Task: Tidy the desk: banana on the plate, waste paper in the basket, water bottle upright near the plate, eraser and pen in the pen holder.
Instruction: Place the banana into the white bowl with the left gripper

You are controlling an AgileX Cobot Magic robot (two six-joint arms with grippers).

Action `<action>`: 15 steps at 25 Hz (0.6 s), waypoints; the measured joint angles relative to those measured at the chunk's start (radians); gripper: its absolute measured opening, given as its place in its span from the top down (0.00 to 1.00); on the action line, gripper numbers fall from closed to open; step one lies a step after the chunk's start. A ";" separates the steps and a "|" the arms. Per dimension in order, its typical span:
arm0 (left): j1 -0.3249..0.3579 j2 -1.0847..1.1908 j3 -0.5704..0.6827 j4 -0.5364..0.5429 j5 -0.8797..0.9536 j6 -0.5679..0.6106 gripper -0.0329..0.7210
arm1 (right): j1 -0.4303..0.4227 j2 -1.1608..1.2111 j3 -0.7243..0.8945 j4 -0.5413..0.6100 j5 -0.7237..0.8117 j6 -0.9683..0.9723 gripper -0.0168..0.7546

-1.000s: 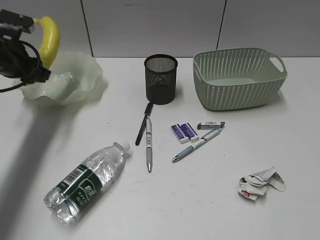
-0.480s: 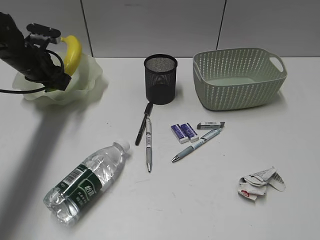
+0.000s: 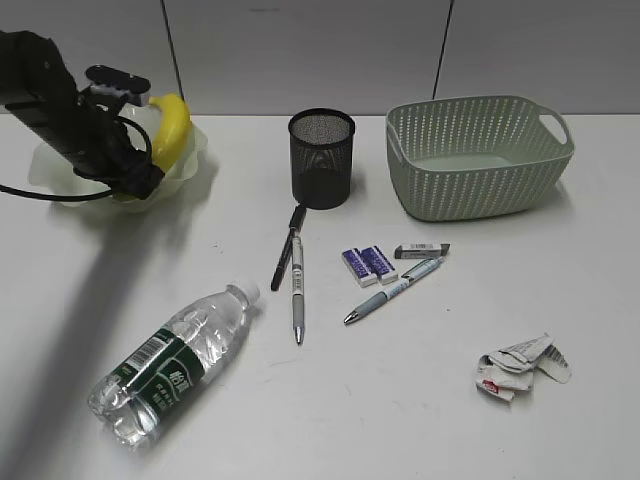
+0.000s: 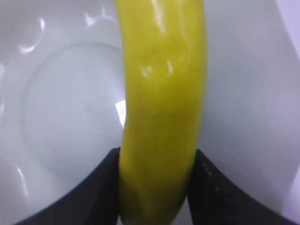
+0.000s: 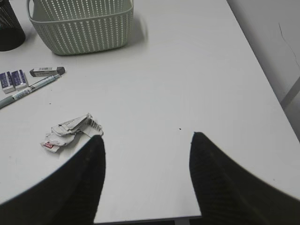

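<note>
Yellow and curved, the banana (image 4: 161,117) is clamped near its lower end by the left tool (image 4: 157,187), whose dark jaws press on either side of it. It hangs directly above the pale green plate (image 4: 61,117), whose round floor fills the left wrist view beneath it. From the exterior view the banana's long axis stands steeply, its upper end leaning toward the wall, with the plate's (image 3: 195,150) ruffled rim just beside it. Judging by this, the coming move is a short descent and release, laying the fruit flat in the bowl. The right tool (image 5: 145,154) hovers with jaws apart and nothing between them, over bare table (image 5: 187,70) near the waste paper (image 5: 70,133).
</note>
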 joint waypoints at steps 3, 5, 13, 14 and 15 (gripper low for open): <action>-0.028 0.000 0.000 0.000 0.004 0.001 0.54 | 0.000 0.000 0.000 0.000 0.000 0.000 0.39; -0.048 0.000 0.000 0.000 0.007 0.001 0.54 | 0.000 0.000 0.000 0.000 0.000 0.000 0.39; -0.119 0.000 0.000 0.001 0.027 -0.002 0.54 | 0.000 0.000 0.000 0.000 0.000 0.000 0.39; -0.119 -0.001 0.000 0.002 0.031 -0.008 0.54 | 0.000 0.000 0.000 0.000 0.000 0.000 0.39; -0.118 -0.005 0.000 0.002 0.037 -0.012 0.54 | 0.000 0.000 0.000 0.000 0.000 0.000 0.39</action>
